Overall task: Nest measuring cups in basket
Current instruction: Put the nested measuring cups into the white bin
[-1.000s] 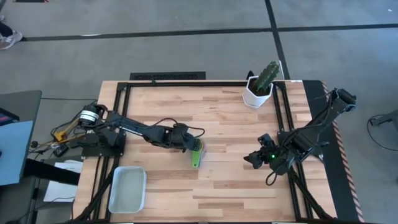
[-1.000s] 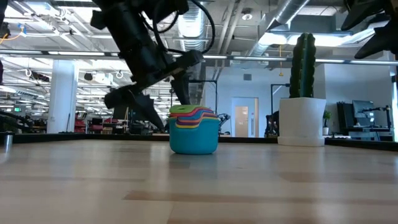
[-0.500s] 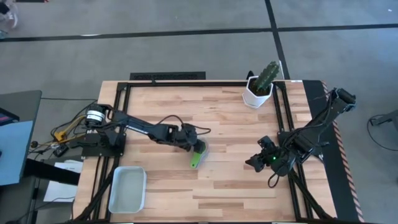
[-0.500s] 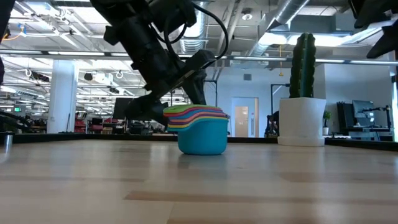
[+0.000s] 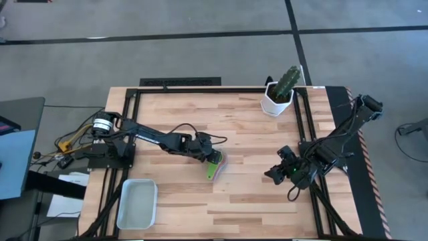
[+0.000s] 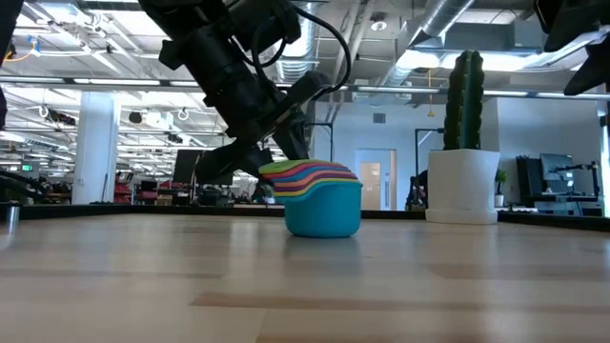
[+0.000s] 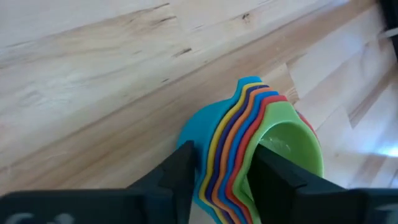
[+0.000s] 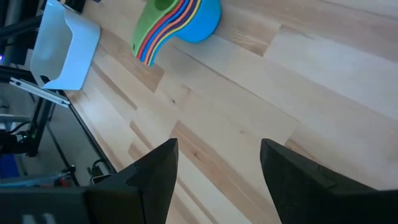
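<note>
The measuring cups sit nested in one stack point(image 5: 215, 161), teal outermost and green innermost, their handles point(image 5: 210, 174) pointing toward the table's near-left. The teal bowl's base point(image 6: 322, 229) rests on the table's middle. My left gripper point(image 5: 207, 155) reaches in from the left and is shut on the stack's bowls point(image 7: 249, 149). My right gripper point(image 5: 273, 173) hovers open over the table's right part, well away from the stack point(image 8: 180, 22). The basket point(image 5: 137, 203) stands at the near-left corner. My left gripper pinches the nested bowl walls on the side toward the table's left point(image 7: 217, 168). One finger point(image 7: 183, 165) is outside the teal wall and the other point(image 7: 270, 177) is inside the green bowl. It comes slanting down from the far left. The stack stays upright on the table.
A white faceted pot with a cactus point(image 5: 279, 94) stands at the far edge, right of centre, and also shows as the pot point(image 6: 462, 186) in the low view. Bare wood lies between the stack and the basket point(image 8: 65, 46).
My left gripper has moved toward the table's right, sliding the nested stack along the table with it. The stack has turned a little, so its handles now point more toward the near-left than straight toward the near edge.
</note>
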Motion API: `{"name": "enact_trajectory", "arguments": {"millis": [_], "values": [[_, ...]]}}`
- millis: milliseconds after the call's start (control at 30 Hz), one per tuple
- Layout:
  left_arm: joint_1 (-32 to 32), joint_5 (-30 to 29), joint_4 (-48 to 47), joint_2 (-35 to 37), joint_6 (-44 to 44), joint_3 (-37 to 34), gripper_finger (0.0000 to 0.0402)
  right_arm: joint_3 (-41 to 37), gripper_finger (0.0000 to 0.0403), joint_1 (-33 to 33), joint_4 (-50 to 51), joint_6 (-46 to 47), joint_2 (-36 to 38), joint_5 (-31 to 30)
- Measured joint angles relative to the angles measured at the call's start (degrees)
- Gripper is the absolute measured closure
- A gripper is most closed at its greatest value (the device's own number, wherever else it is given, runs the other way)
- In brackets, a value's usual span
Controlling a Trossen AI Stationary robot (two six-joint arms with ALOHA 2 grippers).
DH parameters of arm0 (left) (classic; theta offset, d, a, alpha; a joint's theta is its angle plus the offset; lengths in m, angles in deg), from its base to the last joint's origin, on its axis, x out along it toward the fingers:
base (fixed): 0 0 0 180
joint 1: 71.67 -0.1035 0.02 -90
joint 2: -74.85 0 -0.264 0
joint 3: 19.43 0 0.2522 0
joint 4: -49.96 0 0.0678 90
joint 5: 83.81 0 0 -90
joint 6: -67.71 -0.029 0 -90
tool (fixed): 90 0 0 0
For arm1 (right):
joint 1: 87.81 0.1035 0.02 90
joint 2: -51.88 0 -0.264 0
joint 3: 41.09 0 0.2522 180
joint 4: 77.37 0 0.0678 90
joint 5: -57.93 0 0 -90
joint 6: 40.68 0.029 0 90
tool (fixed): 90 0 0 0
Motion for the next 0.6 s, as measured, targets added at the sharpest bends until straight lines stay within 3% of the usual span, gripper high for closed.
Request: {"name": "enact_trajectory", "arguments": {"millis": [167,600], "values": [[0.0,0.1,0.0,0.0,-0.2,0.0,0.0311,0.0,0.0152,0.0,0.6,0.0,0.0,-0.1],[0.0,3.5,-0.4,1.7,-1.2,-0.1,0.0310,0.0,0.0152,0.0,0.5,0.0,0.0,-0.1]]}}
